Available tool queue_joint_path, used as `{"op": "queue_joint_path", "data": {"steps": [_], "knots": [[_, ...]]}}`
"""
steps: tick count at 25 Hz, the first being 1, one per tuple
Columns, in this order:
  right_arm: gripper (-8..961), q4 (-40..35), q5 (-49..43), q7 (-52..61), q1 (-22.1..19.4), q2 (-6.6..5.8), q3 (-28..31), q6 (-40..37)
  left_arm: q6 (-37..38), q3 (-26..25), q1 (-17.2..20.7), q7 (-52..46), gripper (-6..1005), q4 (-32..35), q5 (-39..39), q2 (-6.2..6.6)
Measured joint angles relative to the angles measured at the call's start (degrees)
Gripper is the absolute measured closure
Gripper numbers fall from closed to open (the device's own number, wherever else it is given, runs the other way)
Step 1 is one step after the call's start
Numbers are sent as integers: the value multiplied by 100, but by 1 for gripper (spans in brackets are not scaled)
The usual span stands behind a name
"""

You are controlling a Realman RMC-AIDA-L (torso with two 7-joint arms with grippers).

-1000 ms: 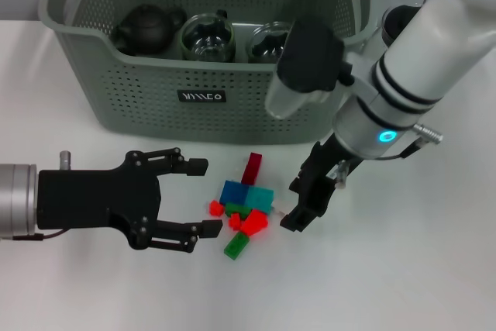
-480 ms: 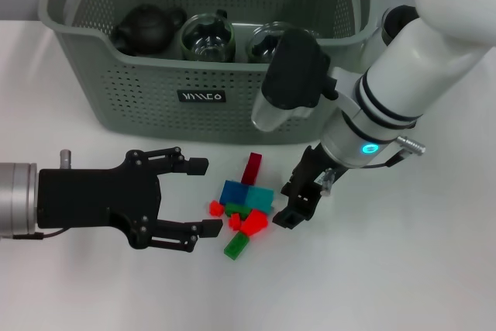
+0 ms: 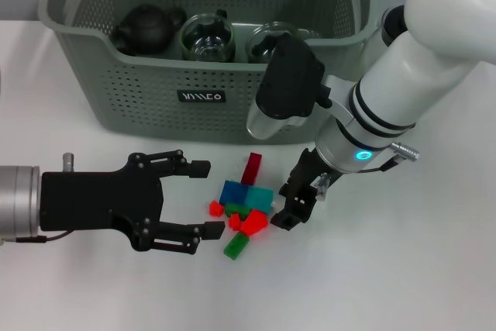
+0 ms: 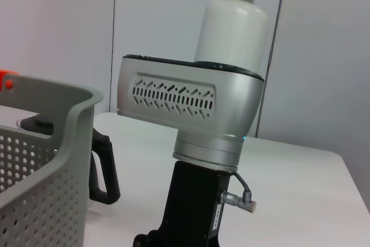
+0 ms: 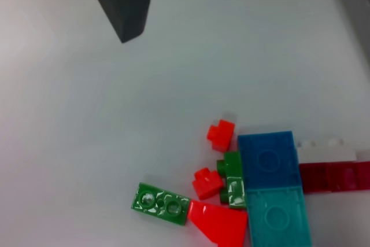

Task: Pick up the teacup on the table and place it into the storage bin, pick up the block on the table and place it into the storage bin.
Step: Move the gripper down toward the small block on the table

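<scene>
The storage bin carries a black label with unreadable white lettering. The left hand gapes wide, empty; the right hand beside the blocks is partly open.

A dark teapot beside two glass pots over a white table

Bright even overhead light, soft faint shadows, sharp focus

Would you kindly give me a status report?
Left pincer open beside blocks. Right pincer low at their other side. Storage bin behind. Nothing blocking.
</scene>
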Motion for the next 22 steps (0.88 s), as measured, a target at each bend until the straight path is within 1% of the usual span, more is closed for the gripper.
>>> {"op": "queue_joint_path", "data": {"steps": [14, 19, 22], "knots": [[549, 0, 1, 66, -27, -1, -51, 27, -1, -3, -11, 0, 120, -4, 0, 3], [667, 0, 1, 71, -26, 0, -54, 36, -1, -9, -11, 0, 120, -3, 0, 3], [672, 0, 1, 72, -26, -1, -68, 36, -1, -9, -11, 0, 120, -3, -4, 3]]}}
